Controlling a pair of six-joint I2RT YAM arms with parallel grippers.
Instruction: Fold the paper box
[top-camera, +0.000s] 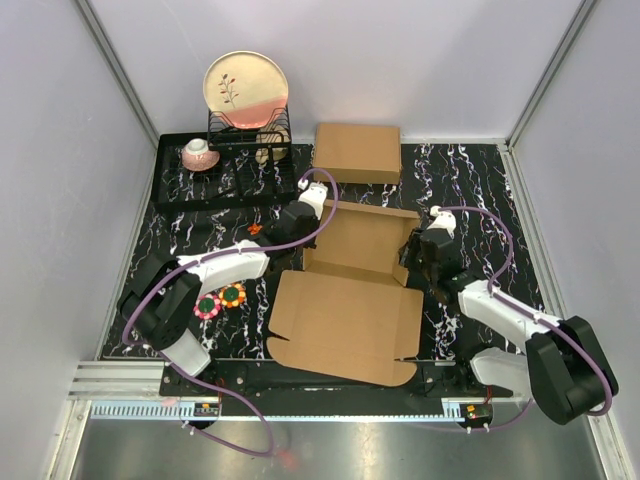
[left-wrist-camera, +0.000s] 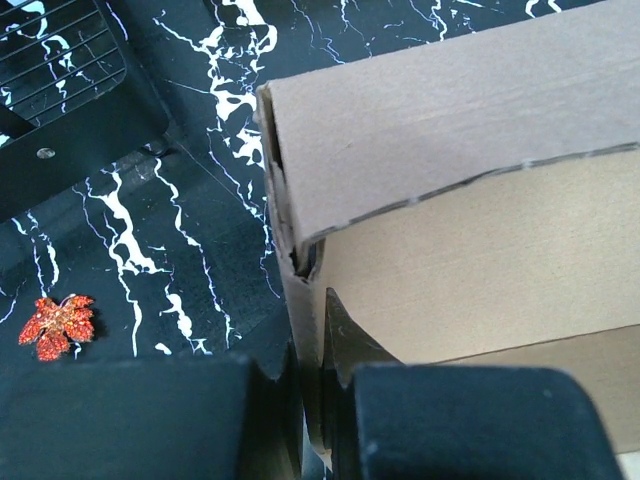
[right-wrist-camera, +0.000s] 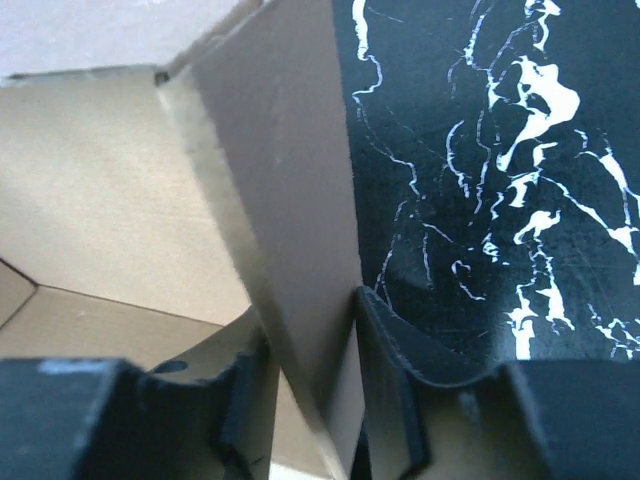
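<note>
The paper box (top-camera: 350, 300) lies mid-table, its lid panel flat toward the near edge and its tray part raised behind. My left gripper (top-camera: 298, 218) is at the tray's left wall. In the left wrist view the gripper (left-wrist-camera: 320, 375) is shut on that thin cardboard wall (left-wrist-camera: 300, 330), beside the folded corner (left-wrist-camera: 290, 180). My right gripper (top-camera: 415, 252) stands at the tray's right wall. In the right wrist view that wall (right-wrist-camera: 290, 200) runs between the fingers of the gripper (right-wrist-camera: 310, 360). The right finger (right-wrist-camera: 400, 340) touches it and a small gap shows on the left side.
A made-up brown cardboard box (top-camera: 357, 152) sits at the back centre. A black dish rack (top-camera: 230, 170) at back left holds a plate (top-camera: 246, 88) and a cup (top-camera: 199, 153). A red leaf (left-wrist-camera: 58, 323) and two flower ornaments (top-camera: 220, 300) lie left of the box.
</note>
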